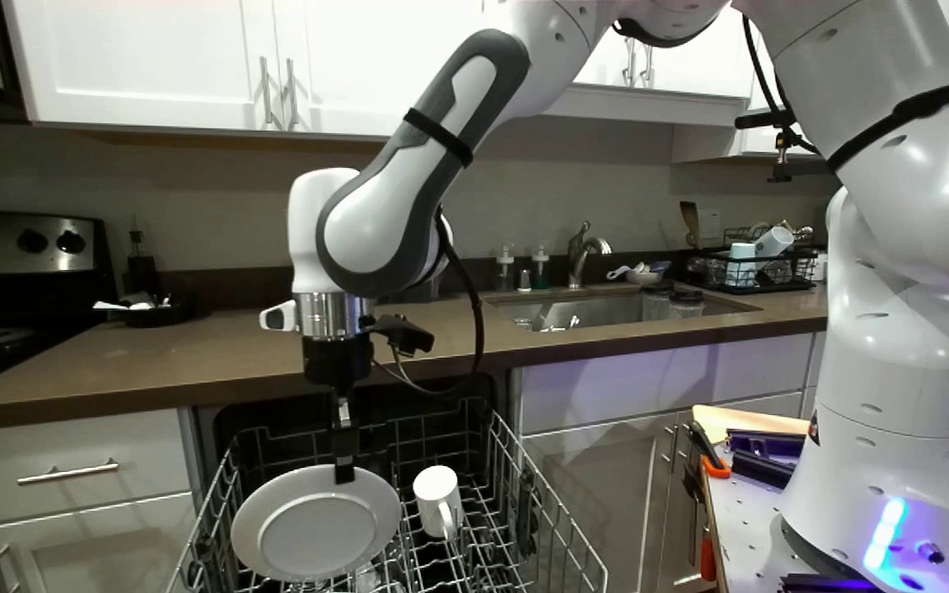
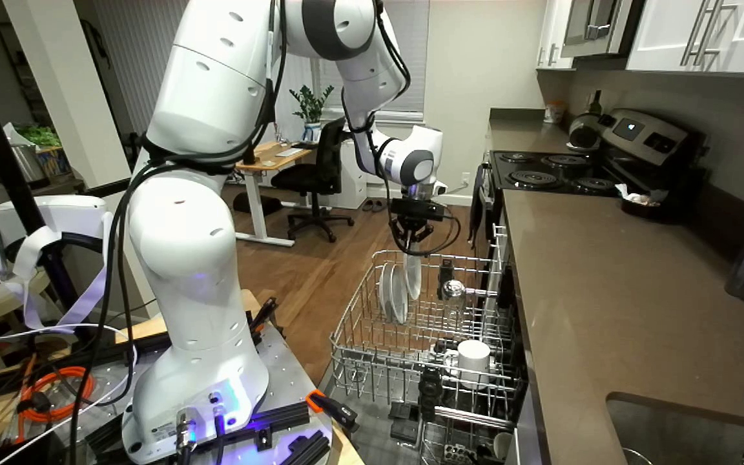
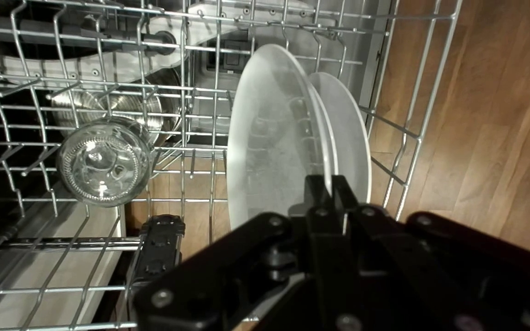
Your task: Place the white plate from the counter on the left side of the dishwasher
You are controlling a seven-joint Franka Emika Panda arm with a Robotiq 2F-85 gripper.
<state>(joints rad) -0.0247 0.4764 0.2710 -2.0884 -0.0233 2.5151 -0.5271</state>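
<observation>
In the wrist view, the gripper, its fingers nearly together, grips the rim of the white plate. In an exterior view, the plate is held roughly upright toward the left edge of the dishwasher rack. In an exterior view, two more plates stand beside it, nearer the rack's edge opposite the counter.

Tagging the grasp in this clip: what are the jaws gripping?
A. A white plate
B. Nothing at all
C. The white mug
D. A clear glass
A: in the wrist view the jaws are closed on the rim of the white plate, while the clear glass sits apart from them.
</observation>
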